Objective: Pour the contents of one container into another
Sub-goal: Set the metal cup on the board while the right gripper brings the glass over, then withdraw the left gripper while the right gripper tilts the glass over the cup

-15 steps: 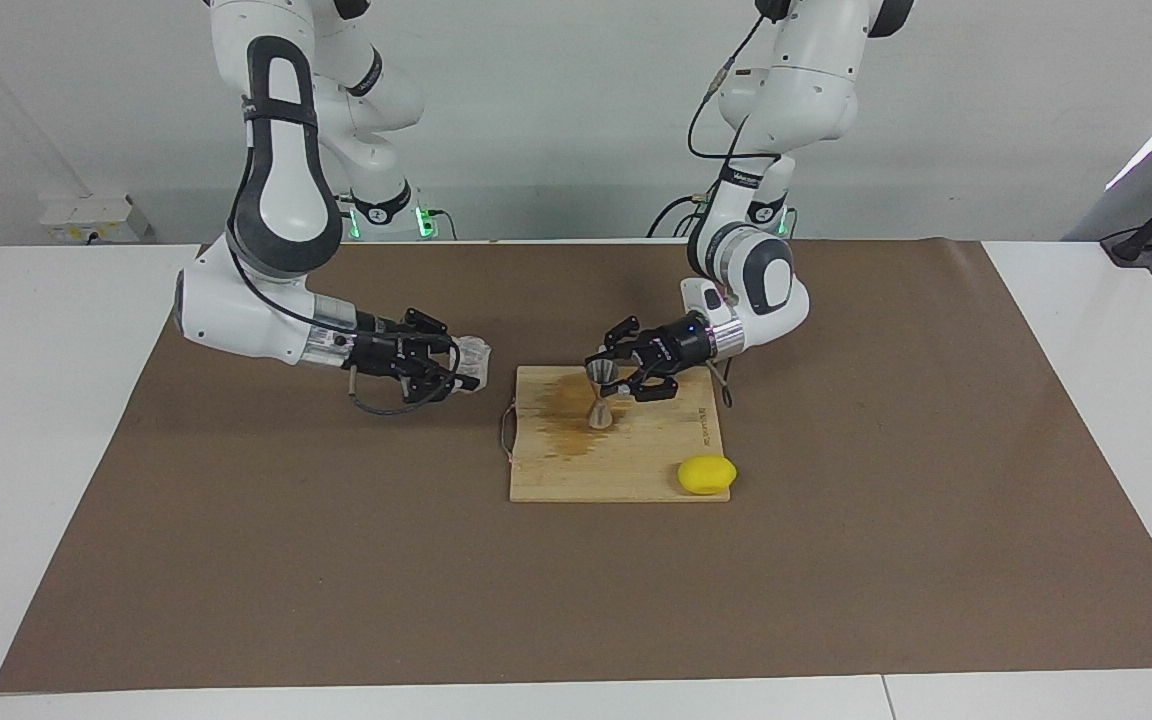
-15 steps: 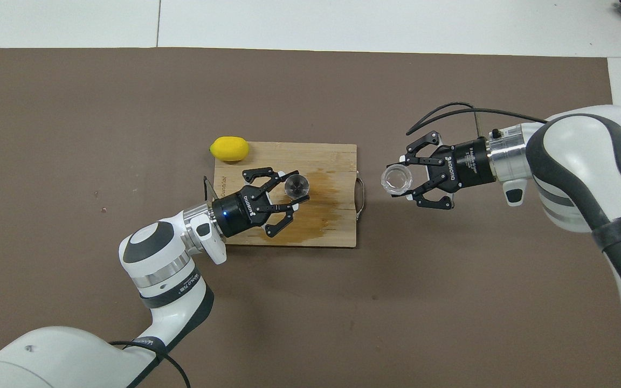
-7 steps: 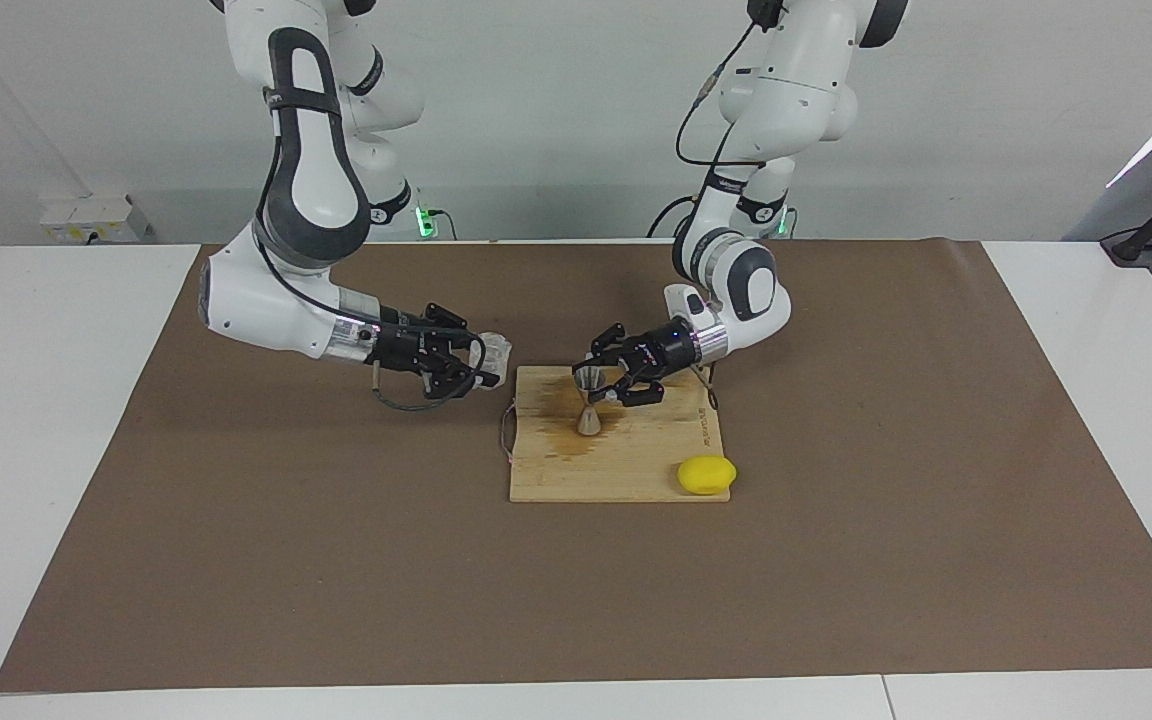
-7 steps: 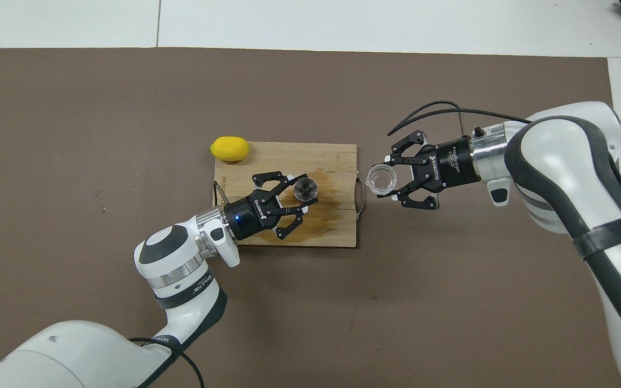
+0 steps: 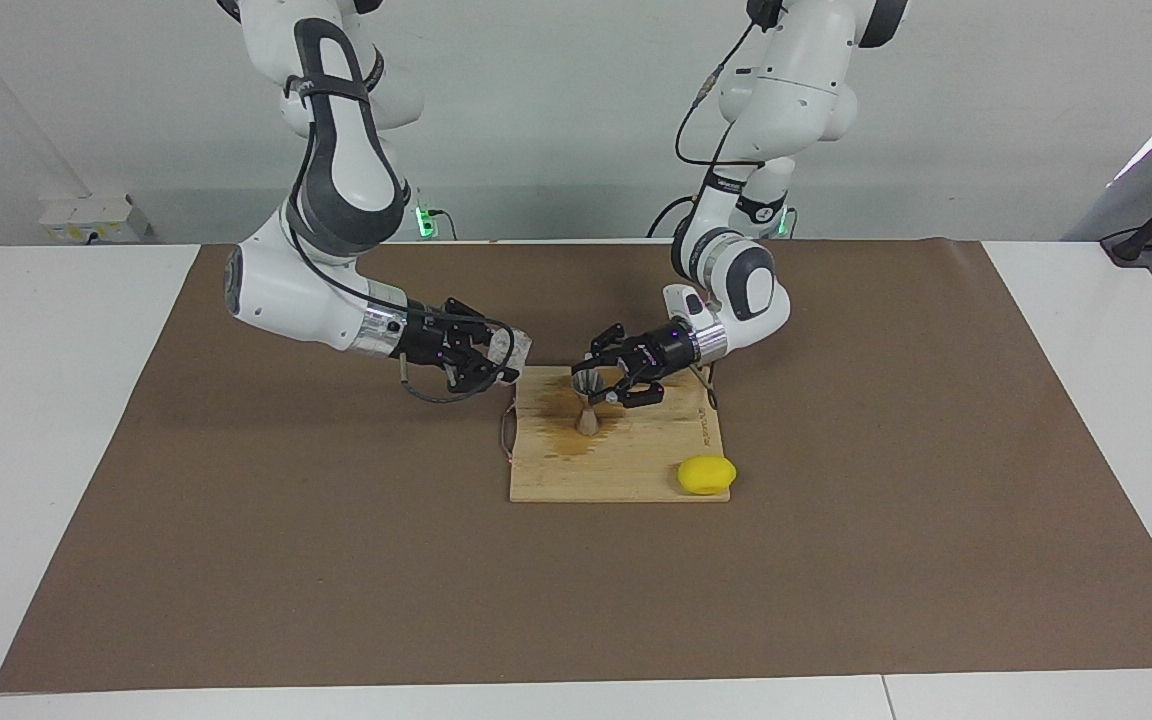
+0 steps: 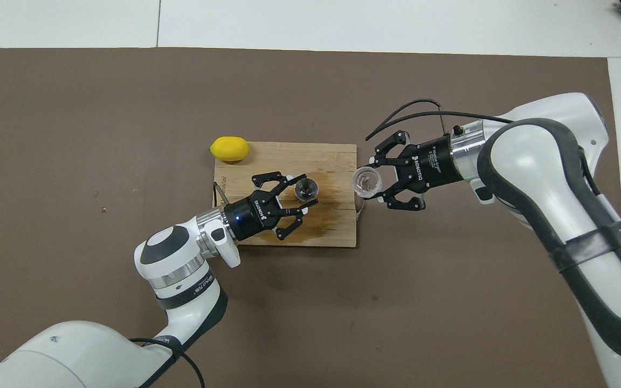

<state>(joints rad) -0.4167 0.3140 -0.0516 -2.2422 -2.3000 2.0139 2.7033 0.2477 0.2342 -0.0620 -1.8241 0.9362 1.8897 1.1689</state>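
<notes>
The metal jigger [image 5: 587, 404] [image 6: 306, 188] stands upright on the stained wooden board [image 5: 626, 470] [image 6: 289, 153]. My left gripper [image 5: 598, 384] [image 6: 305, 190] reaches in low from the left arm's end, its fingers against both sides of the jigger's upper cone. The clear glass cup [image 5: 517, 346] [image 6: 367, 181] hangs in the air with my right gripper [image 5: 506, 352] [image 6: 371, 184] shut on it. It is over the board's edge at the right arm's end, by the wire handle [image 6: 360, 207], with its mouth up and only slightly tilted. A gap separates cup and jigger.
A yellow lemon [image 5: 706, 474] [image 6: 229, 149] lies at the board's corner farthest from the robots, toward the left arm's end. A brown mat [image 5: 336, 560] covers the white table. A brown stain spreads over the board around the jigger.
My right gripper has carried the glass cup toward the board, from over the mat to over the board's edge. The left gripper and jigger shifted a little toward the right arm's end, then stayed.
</notes>
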